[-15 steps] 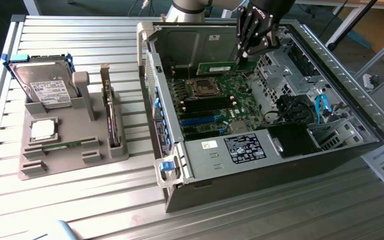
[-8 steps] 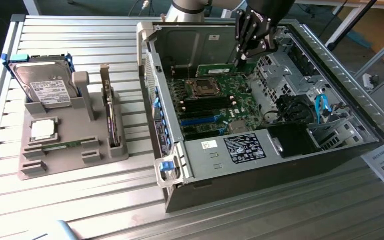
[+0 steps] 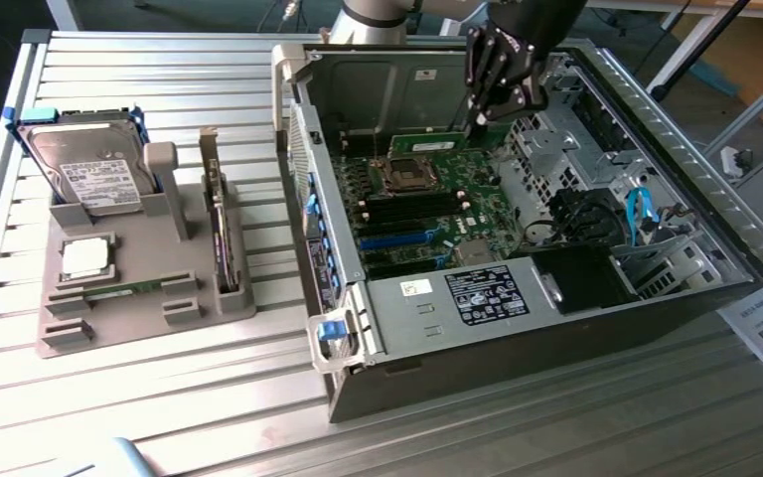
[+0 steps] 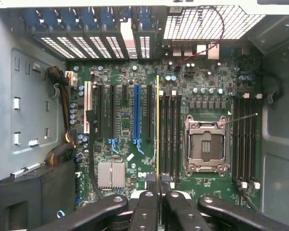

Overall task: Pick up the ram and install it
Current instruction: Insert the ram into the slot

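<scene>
wrist view: the gripper is closed on the ram, seen edge-on as a thin line over the green board inside the open computer case. on the worktop, a grey holder carries a hard drive, a silver chip and a card. i cannot tell if the ram touches a slot.

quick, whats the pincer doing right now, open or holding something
pincer: closed on the thin long green circuit-board ram stick, held edge-on over the green motherboard inside the case.
</scene>
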Motion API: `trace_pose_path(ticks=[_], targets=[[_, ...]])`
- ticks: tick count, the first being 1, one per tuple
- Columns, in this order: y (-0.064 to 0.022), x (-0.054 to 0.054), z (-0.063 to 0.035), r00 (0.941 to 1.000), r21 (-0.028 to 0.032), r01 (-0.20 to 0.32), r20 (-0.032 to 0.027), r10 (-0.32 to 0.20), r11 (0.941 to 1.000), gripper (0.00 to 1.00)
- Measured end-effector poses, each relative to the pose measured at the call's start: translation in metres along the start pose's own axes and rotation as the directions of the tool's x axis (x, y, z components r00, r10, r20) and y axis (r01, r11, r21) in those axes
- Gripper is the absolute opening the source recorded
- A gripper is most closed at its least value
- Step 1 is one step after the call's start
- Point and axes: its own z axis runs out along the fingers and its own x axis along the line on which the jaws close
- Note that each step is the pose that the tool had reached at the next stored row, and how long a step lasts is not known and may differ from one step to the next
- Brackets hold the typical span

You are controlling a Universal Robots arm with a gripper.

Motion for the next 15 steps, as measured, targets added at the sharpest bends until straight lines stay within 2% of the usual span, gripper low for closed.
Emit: trace_pose_path(ticks=[15], targets=[[-0.0003,-0.0003,0.0084,1.0,-0.0001,-0.004,0.0001,0.004,1.0,0.12]])
